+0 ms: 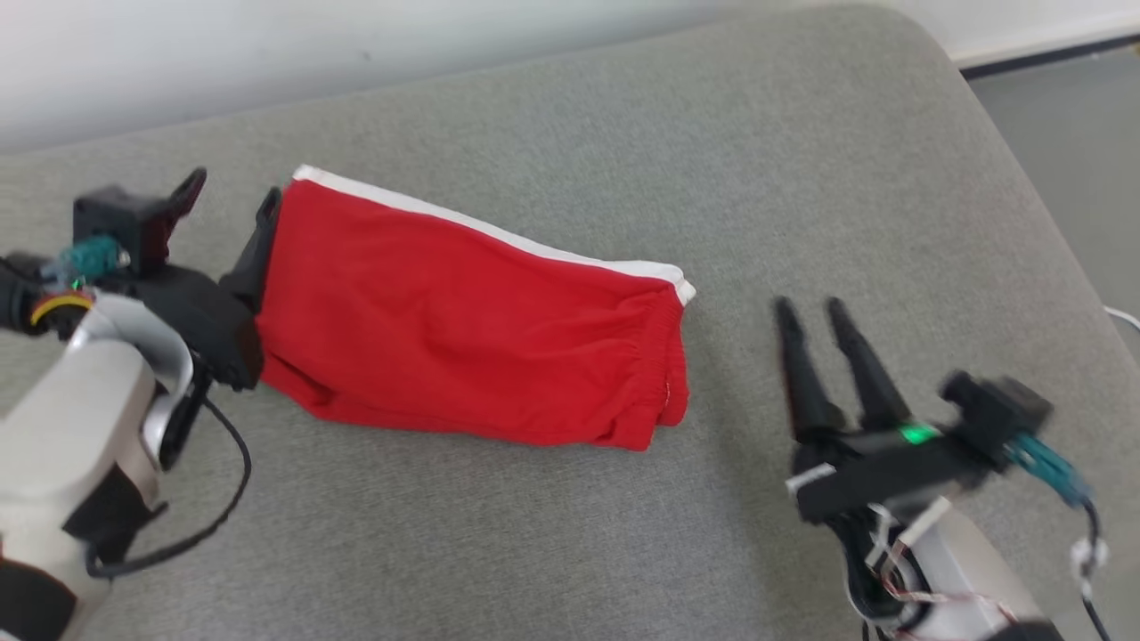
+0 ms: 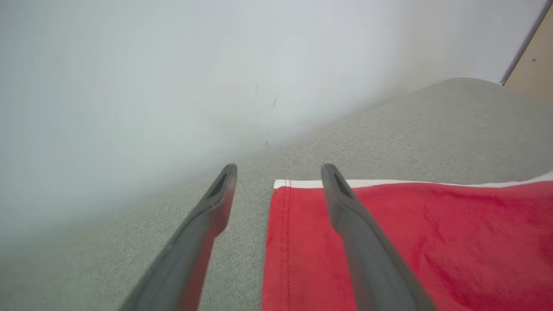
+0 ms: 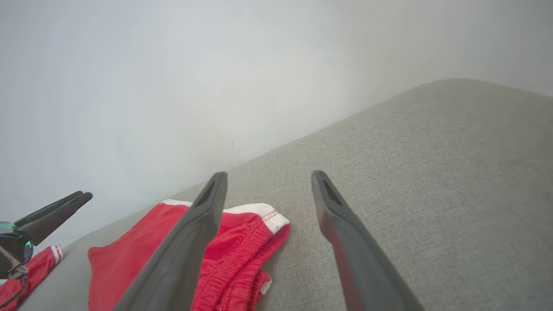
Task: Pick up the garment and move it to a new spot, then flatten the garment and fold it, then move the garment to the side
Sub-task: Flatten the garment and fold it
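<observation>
The garment (image 1: 463,329) is a pair of red shorts with a white side stripe, lying folded on the grey cushion (image 1: 712,133). Its elastic waistband points right. My left gripper (image 1: 233,191) stands open at the garment's left hem, one finger over the red cloth and the other over bare cushion. In the left wrist view the left gripper (image 2: 279,169) straddles the hem corner of the garment (image 2: 453,242) with nothing pinched. My right gripper (image 1: 810,307) is open, apart from the waistband, to its right. In the right wrist view the right gripper (image 3: 270,175) is empty, with the garment (image 3: 242,255) at lower left.
A pale wall (image 1: 267,53) runs along the cushion's far edge. The cushion's rounded right edge drops to grey floor (image 1: 1069,133). A black cable (image 1: 223,499) loops from my left forearm. The left gripper (image 3: 56,214) appears at the right wrist view's left edge.
</observation>
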